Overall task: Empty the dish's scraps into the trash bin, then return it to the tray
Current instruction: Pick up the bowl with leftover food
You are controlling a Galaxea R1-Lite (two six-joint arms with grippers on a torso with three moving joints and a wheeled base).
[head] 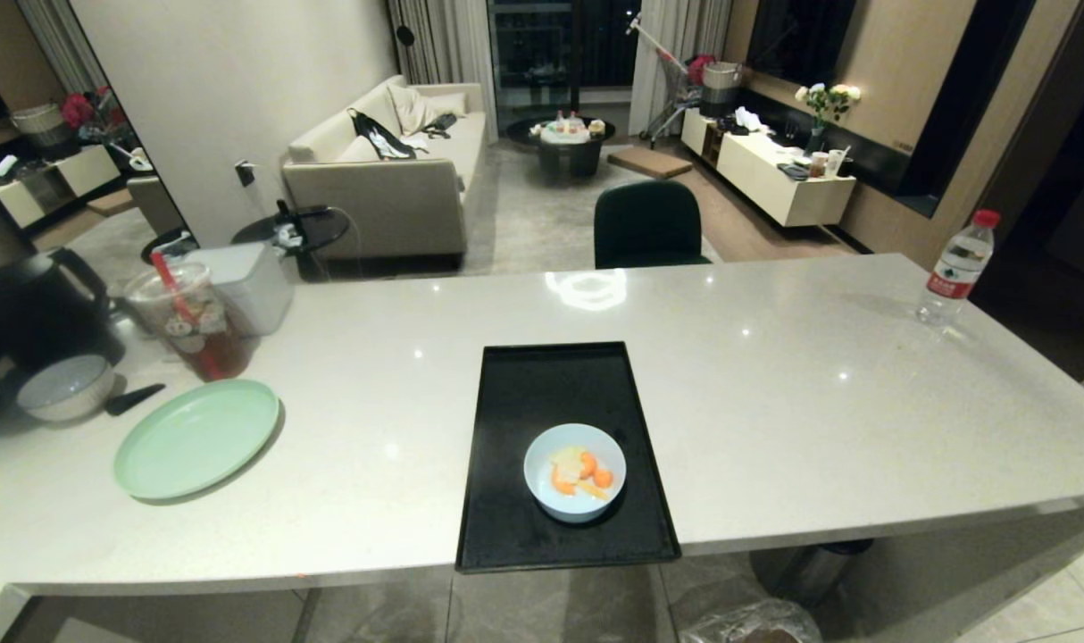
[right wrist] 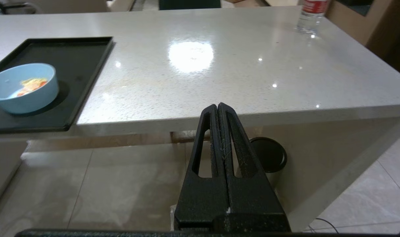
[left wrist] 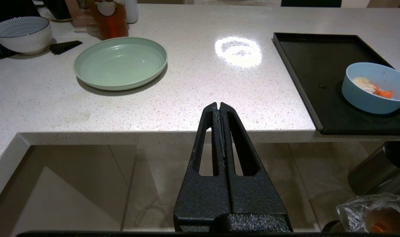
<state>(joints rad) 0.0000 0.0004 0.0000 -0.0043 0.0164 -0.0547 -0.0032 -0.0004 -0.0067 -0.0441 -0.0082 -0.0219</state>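
Both arms hang short of the bench's near edge — left end effector [left wrist: 219, 104] and right end effector [right wrist: 217, 106] pressed closed, empty. The trash bin [head: 756, 625] sits apparently below that edge. The dish [head: 575, 471] with scraps [head: 581, 472] rests at the tray's [head: 542, 375] near end.

room | beige sofa [head: 390, 170]; dark chair [head: 646, 223]; white speckled counter [head: 774, 375]

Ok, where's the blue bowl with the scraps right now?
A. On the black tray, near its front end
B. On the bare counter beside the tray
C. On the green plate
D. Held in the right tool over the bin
A: the bowl sits on the tray toward its near end, scraps inside; both tools are shut, holding nothing, short of the counter edge.
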